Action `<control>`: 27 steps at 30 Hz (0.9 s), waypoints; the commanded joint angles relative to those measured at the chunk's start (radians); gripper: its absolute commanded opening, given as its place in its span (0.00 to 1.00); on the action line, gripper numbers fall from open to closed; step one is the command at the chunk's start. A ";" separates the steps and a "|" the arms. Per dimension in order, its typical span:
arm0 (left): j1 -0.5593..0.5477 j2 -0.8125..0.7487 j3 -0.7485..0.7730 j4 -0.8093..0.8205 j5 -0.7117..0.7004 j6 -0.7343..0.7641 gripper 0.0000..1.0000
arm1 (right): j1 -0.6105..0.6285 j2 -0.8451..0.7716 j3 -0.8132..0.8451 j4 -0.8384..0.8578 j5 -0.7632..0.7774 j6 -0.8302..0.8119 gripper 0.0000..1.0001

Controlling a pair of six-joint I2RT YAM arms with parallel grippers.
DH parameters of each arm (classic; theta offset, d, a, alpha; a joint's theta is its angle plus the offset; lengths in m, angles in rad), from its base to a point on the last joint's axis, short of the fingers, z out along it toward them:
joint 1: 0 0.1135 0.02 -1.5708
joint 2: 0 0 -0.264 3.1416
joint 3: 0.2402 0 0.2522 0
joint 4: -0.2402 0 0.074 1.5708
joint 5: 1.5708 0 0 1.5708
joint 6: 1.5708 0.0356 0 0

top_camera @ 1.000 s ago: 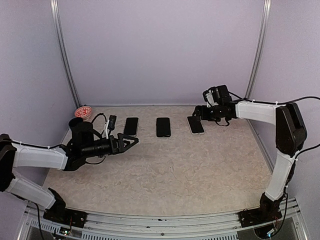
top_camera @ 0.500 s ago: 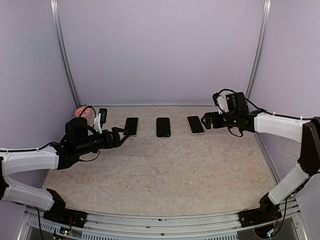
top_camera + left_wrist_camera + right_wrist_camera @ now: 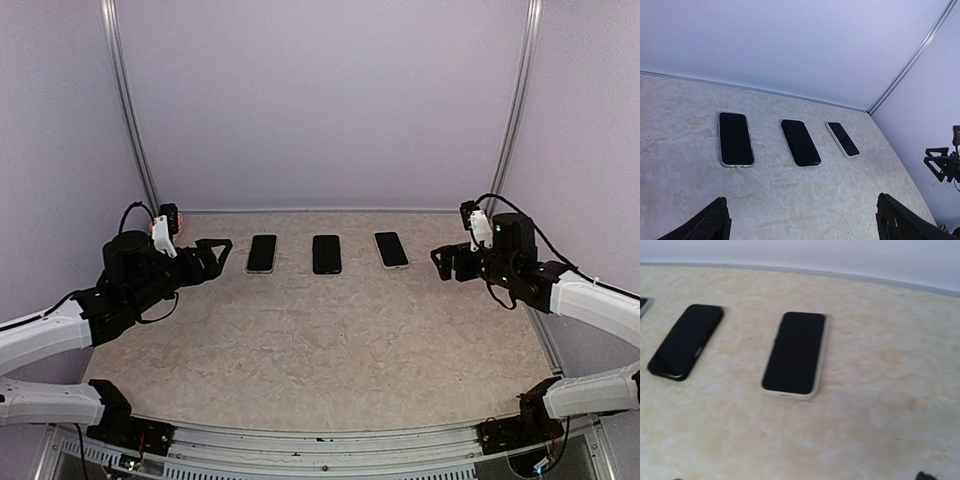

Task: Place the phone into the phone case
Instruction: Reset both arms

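Three phones lie screen-up in a row at the back of the table. The left phone has a pale rim. The middle phone is all black. The right phone sits in a white phone case. My left gripper hangs open, left of the row, holding nothing. My right gripper hangs open to the right of the cased phone, apart from it.
Purple walls close the table in at the back and on both sides, with metal posts in the rear corners. Both forearms reach in from the sides at mid-depth. The marbled surface runs from the phones to the near edge.
My right gripper has drawn back to the right, away from the white-cased phone it was at. My left gripper has swung left and toward the back, off the table's middle.
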 commanded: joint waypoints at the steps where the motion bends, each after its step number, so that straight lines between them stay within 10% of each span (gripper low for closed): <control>1: -0.009 -0.072 -0.016 -0.102 -0.164 0.023 0.99 | 0.007 -0.072 -0.054 -0.001 0.091 -0.006 0.99; 9: -0.036 -0.270 -0.165 -0.070 -0.274 0.110 0.99 | 0.007 -0.102 -0.155 0.003 0.061 0.020 1.00; 27: -0.185 -0.579 -0.359 -0.153 -0.579 0.096 0.99 | 0.007 -0.695 -0.390 0.026 0.099 0.059 0.99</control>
